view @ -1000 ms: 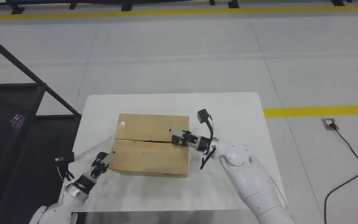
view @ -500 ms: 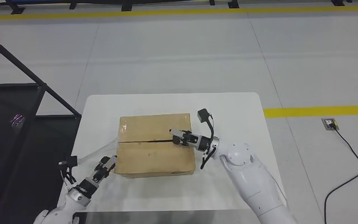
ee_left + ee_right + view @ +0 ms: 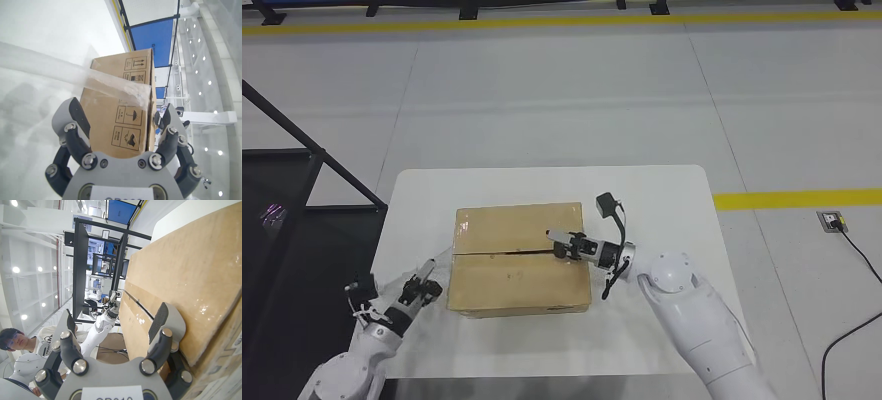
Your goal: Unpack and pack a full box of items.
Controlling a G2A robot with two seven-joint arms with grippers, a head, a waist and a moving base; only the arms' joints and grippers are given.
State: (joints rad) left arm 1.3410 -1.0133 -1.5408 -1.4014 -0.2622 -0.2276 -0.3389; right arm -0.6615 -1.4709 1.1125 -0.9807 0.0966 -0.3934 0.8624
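White tabletop (image 3: pixel 662 190) carries cardboard box (image 3: pixel 517 258), flaps shut; I can't see contents. Left pincer (image 3: pixel 122 109) apart beside box, right pincer (image 3: pixel 560 243) apart atop it.

A pale grey floor (image 3: pixel 542 90) crossed by yellow lines (image 3: pixel 542 20) surrounds the white desk (image 3: pixel 662 195). A black metal frame (image 3: pixel 292 140) stands off the desk's left side, and a floor socket (image 3: pixel 830 220) with a black cable lies off its right. Farther off are white shelving (image 3: pixel 37 256), round lights (image 3: pixel 16 269) and blue panels (image 3: pixel 151 36)
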